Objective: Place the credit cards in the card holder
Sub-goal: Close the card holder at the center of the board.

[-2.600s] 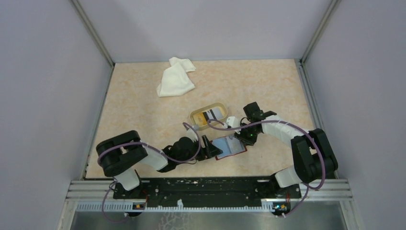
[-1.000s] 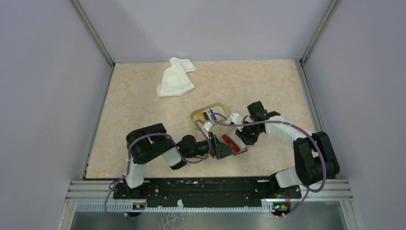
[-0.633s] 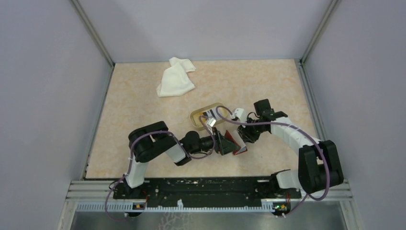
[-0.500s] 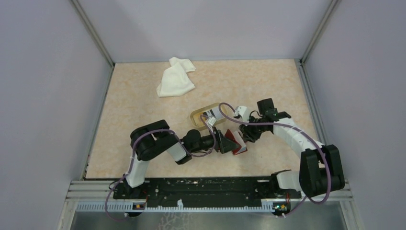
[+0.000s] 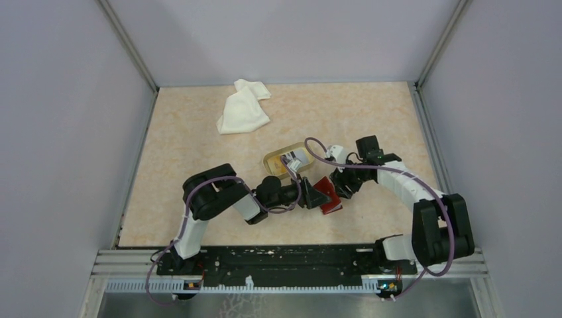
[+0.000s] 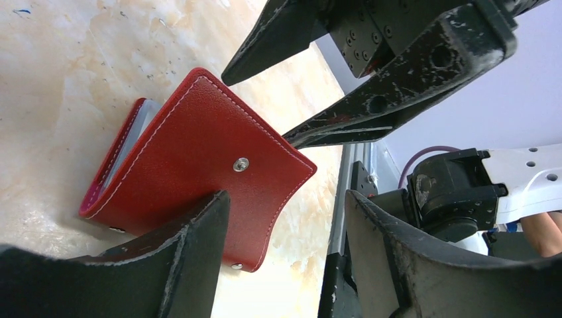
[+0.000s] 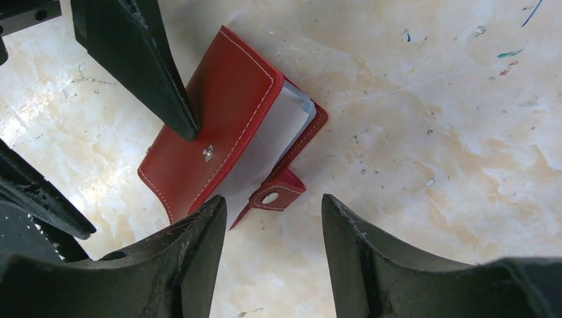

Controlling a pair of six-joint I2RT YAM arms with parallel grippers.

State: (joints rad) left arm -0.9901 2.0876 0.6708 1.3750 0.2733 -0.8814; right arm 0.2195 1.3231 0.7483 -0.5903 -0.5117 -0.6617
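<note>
The red card holder (image 5: 327,193) lies on the table, folded almost shut, snap side up (image 6: 199,156); pale pocket sheets show at its open edge (image 7: 291,116), and its snap tab (image 7: 277,195) sticks out loose. My left gripper (image 5: 315,197) is open; one of its fingers (image 7: 142,63) rests on the red cover, the other stands apart. My right gripper (image 7: 273,202) hangs open just above the tab, holding nothing. The credit cards (image 5: 295,158) lie in the tan dish (image 5: 273,163), one of them white with a dark stripe.
A crumpled white cloth (image 5: 242,107) lies at the back left. The tan dish sits just behind the two grippers. Grey walls close the table on three sides, and the metal base rail (image 5: 285,260) runs along the near edge.
The card holder, spread open earlier, has been folded nearly shut. My right gripper has opened and shifted slightly toward the back. My left arm has reached further right onto the cover.
</note>
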